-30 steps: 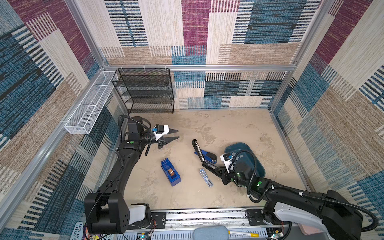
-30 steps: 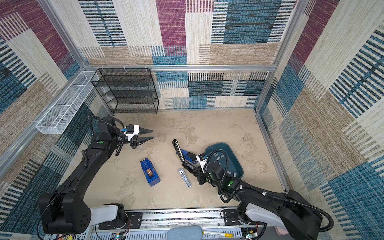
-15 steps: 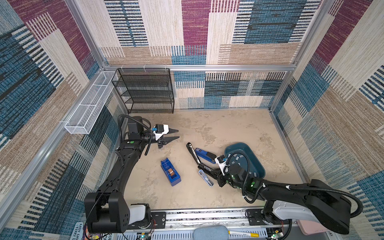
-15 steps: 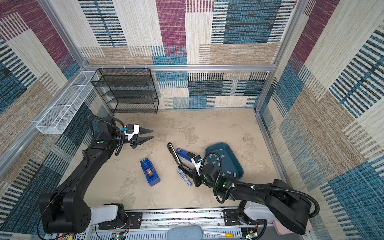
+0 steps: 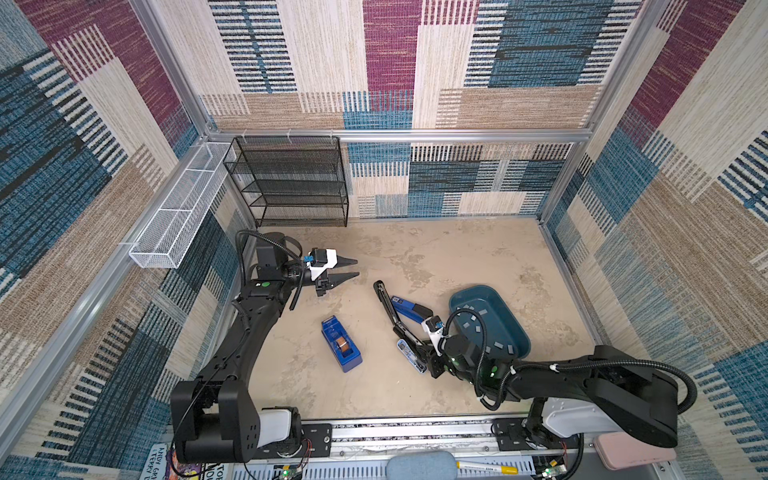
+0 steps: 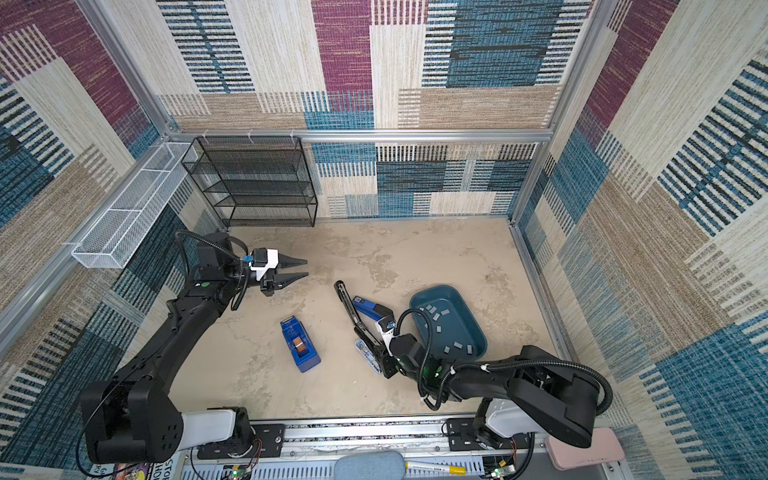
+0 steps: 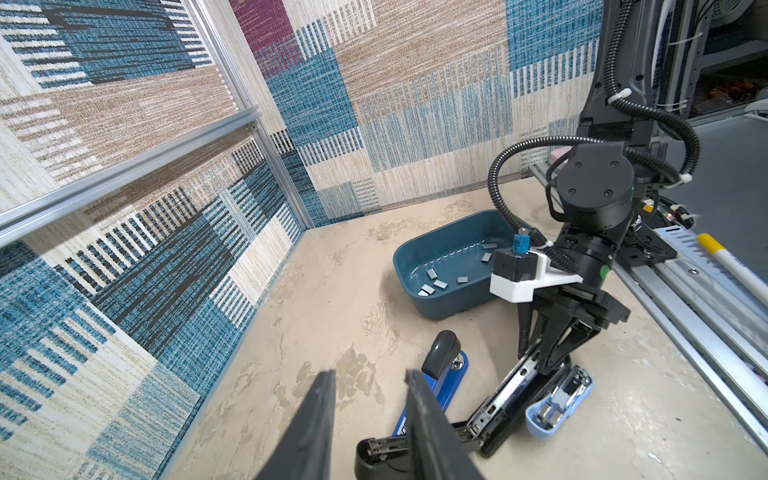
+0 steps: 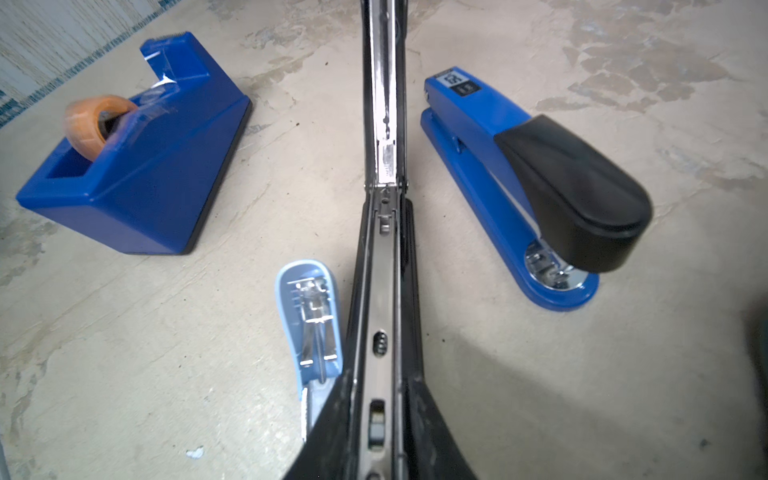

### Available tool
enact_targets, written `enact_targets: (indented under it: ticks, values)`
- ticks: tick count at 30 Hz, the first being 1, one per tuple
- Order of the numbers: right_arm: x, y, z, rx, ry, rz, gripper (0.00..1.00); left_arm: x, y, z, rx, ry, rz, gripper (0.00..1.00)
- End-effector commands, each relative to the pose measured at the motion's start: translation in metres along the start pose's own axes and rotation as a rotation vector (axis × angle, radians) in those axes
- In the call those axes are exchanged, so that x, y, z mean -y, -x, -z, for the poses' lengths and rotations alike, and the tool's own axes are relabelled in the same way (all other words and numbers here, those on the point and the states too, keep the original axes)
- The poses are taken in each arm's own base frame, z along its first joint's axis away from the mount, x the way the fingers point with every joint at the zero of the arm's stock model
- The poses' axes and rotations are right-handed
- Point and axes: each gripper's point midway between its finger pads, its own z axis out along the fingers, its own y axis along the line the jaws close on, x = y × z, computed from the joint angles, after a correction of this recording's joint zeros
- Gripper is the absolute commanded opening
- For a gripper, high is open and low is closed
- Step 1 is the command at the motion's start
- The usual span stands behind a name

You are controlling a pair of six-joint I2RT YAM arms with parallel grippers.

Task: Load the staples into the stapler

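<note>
- Staples (image 5: 477, 330): loose strips in the teal tray (image 5: 494, 322), near the right gripper (image 5: 409, 338), at its 3 o'clock in both top views.
- Right gripper: jaws narrow, opening around the rail of the opened black stapler (image 5: 384, 303).
- Left gripper (image 5: 355, 268): jaws slightly parted, empty; staples well apart at 4 o'clock.

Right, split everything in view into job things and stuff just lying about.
Job: black stapler, opened, in the right hand; staples; their tray.
Lying about: blue stapler, pale-blue stapler, tape dispenser, rack, basket.
</note>
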Motion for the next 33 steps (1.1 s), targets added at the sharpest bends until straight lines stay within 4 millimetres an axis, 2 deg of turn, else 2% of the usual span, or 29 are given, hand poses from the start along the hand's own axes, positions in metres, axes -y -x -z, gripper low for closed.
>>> enact_targets:
  ticks: [1, 6, 11, 16, 20, 27, 30, 33]
  values:
    - [0.004, 0.004, -0.003, 0.018, -0.037, -0.018, 0.27, 0.002, 0.006, 0.000, 0.025, -0.019, 0.007, 0.33]
    - [0.007, 0.009, 0.000, 0.031, -0.057, -0.028, 0.32, 0.004, 0.007, -0.001, 0.029, -0.025, 0.008, 0.33]
    - [0.004, 0.028, 0.012, 0.073, -0.048, -0.052, 0.39, 0.006, 0.008, -0.002, 0.030, -0.030, -0.004, 0.31]
    - [0.012, 0.047, 0.030, 0.128, -0.090, -0.108, 0.46, 0.014, 0.010, -0.013, 0.035, -0.056, -0.029, 0.32]
    - [0.021, 0.064, 0.043, 0.152, -0.154, -0.155, 0.51, 0.022, 0.004, -0.032, 0.008, -0.073, -0.020, 0.36]
    - [0.051, 0.091, 0.059, 0.152, -0.252, -0.251, 0.54, 0.038, -0.005, -0.068, 0.000, -0.163, 0.052, 0.46]
    - [0.067, 0.102, 0.071, 0.179, -0.252, -0.304, 0.55, 0.036, -0.009, -0.077, -0.027, -0.164, 0.071, 0.47]
    - [0.082, 0.111, 0.086, 0.234, -0.269, -0.354, 0.58, 0.044, -0.031, -0.088, -0.135, -0.193, 0.047, 0.47]
